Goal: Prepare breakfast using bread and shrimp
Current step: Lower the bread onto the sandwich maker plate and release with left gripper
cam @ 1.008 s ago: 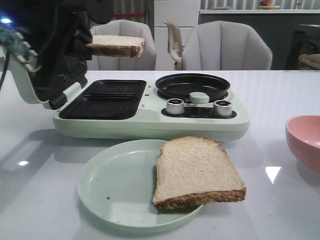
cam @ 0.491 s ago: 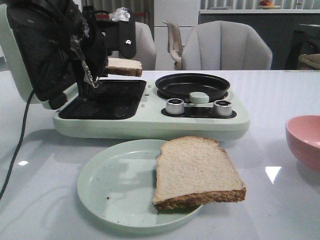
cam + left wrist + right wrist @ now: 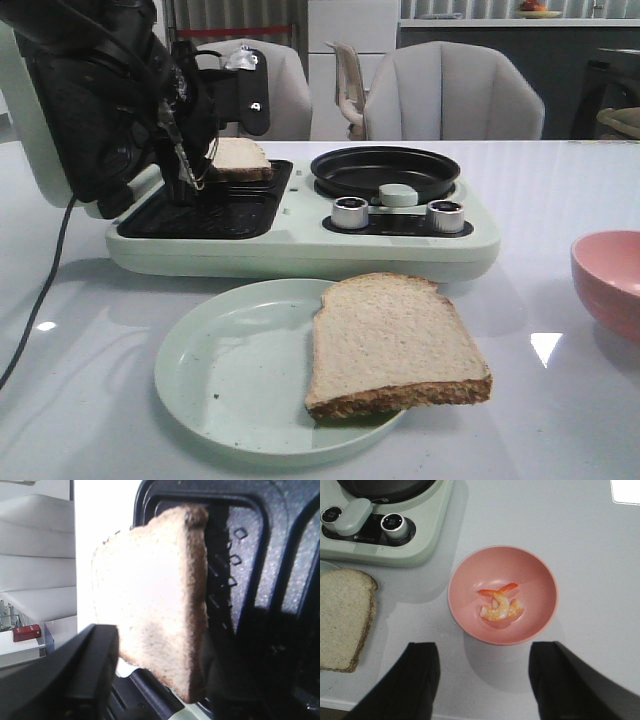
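Left jaws: your left gripper (image 3: 155, 680) is opening to let go of a slice of bread (image 3: 152, 615).
That slice: it runs straight out from your jaws, crust edge showing, and in the front view this slice (image 3: 240, 158) rests on the rear grill tray (image 3: 232, 180) of the breakfast maker (image 3: 300, 215).
Just beyond the left jaws: the ribbed black plate of that tray fills the space behind the slice, with the raised lid (image 3: 60, 110) at your arm's side.
Right jaws: your right gripper (image 3: 485, 680) stands wide, both fingers (image 3: 417, 680) spread, nothing between them.
Ahead of the right jaws: a pink bowl (image 3: 470, 575) sits on the bench (image 3: 580, 550) just past the fingertips, centred on the gap. The shrimp (image 3: 501, 605) lie curled together in its bottom.
Off to one side of the right jaws: the second slice of bread (image 3: 390, 345) lies flat on a pale green plate (image 3: 230, 370), overhanging the rim on the bowl's side.
Further out: the round pan (image 3: 385, 170) and two silver knobs (image 3: 350, 212) of the breakfast maker lie beyond the plate.
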`<state>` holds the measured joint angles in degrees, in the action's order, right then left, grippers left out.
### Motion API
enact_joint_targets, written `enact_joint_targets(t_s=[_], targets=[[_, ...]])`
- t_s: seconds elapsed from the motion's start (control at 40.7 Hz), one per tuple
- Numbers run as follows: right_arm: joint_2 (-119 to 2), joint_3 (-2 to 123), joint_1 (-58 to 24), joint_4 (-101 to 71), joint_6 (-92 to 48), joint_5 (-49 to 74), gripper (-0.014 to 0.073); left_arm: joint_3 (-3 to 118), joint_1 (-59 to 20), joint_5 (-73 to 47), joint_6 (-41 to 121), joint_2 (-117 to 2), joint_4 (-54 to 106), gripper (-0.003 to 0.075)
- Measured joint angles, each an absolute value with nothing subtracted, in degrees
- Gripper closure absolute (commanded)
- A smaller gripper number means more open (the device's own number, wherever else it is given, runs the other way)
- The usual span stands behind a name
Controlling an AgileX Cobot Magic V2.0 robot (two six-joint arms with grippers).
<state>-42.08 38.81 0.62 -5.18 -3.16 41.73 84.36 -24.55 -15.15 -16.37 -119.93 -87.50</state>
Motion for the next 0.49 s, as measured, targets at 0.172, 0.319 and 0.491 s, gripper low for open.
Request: enact_joint_targets(t_s=[0.172,0.319,0.491], targets=[[-42.1,38.8,0.6,-5.2,-3.2,41.7,0.0088,84.4,-24.6,-15.2,-16.4,-119.2,-87.4,0.0267],[-42.1,38.8,0.6,-5.2,-3.2,41.7,0.0088,83.5,-24.6,-15.2,-16.4,-115.1,-82.9,0.0267],[-42.1,38.8,0.6,-5.2,-3.2,41.7,0.0088,78.9,-25.5,-16.4,-16.4,-105.8,-75.2,0.0267]])
